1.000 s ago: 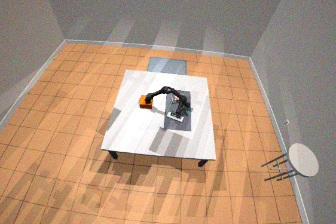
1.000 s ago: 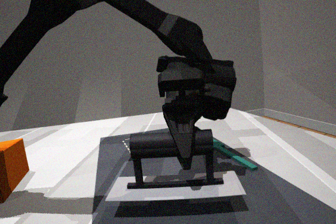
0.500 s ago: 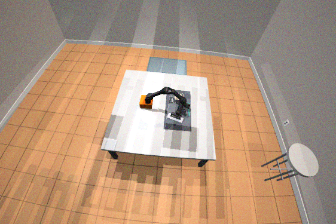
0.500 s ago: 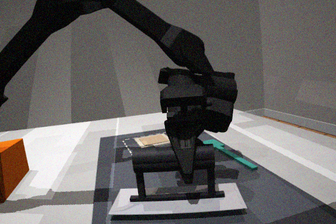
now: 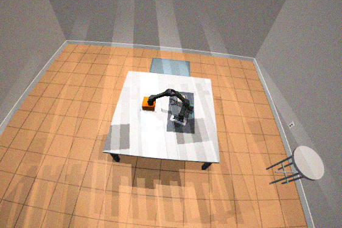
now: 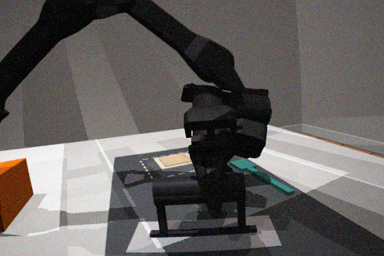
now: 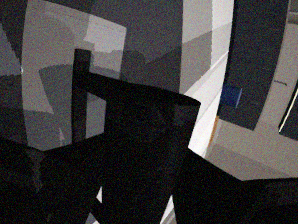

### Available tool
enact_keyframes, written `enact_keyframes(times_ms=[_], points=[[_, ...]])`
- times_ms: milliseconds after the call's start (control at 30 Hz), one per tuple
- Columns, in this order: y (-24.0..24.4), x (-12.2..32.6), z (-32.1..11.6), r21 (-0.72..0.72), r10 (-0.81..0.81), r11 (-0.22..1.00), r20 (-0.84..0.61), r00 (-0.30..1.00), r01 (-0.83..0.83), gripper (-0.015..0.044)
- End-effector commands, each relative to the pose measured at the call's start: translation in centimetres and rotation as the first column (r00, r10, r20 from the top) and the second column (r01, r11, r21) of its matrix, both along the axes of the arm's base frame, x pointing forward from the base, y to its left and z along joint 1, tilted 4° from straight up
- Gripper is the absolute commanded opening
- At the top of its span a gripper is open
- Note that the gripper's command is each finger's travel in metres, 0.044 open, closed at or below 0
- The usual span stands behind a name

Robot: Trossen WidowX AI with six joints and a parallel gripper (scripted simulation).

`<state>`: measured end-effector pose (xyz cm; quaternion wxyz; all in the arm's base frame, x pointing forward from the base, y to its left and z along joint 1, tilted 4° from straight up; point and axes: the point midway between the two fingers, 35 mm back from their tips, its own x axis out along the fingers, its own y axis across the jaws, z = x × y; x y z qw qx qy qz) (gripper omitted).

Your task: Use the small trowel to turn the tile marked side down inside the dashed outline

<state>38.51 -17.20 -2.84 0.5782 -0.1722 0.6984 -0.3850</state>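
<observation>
The small trowel has a pale flat plate (image 5: 173, 120) (image 6: 140, 241) (image 7: 107, 37) and a black bar handle (image 6: 175, 190). Its plate lies flat on the dark mat (image 5: 182, 129) (image 6: 117, 217), at the near end in the exterior view. My gripper (image 5: 181, 118) (image 6: 212, 198) points down over the handle, one finger in front of it. The fingers are slightly open around it; the far finger is hidden. The beige tile (image 6: 174, 160) with a lighter border lies flat in the dashed outline (image 6: 181, 174), partly hidden by the arm. I cannot tell which side is marked.
A teal flat-bladed tool (image 5: 191, 112) (image 6: 242, 164) lies on the mat's right side, beside the arm. An orange block (image 5: 148, 106) (image 6: 17, 190) stands left of the mat at the arm's base. A round stool (image 5: 308, 163) stands on the floor away from the table.
</observation>
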Motion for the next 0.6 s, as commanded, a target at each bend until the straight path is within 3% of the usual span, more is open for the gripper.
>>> enact_keyframes(times_ms=[0,67,567], points=[[-0.1,0.0,0.1,-0.01,0.0,1.0,0.0,1.0,0.0,0.0262],[-0.1,0.0,0.1,-0.01,0.0,1.0,0.0,1.0,0.0,0.03],[1.9,1.0,1.9,-0.006,0.003,1.0,0.005,1.0,-0.003,0.03]])
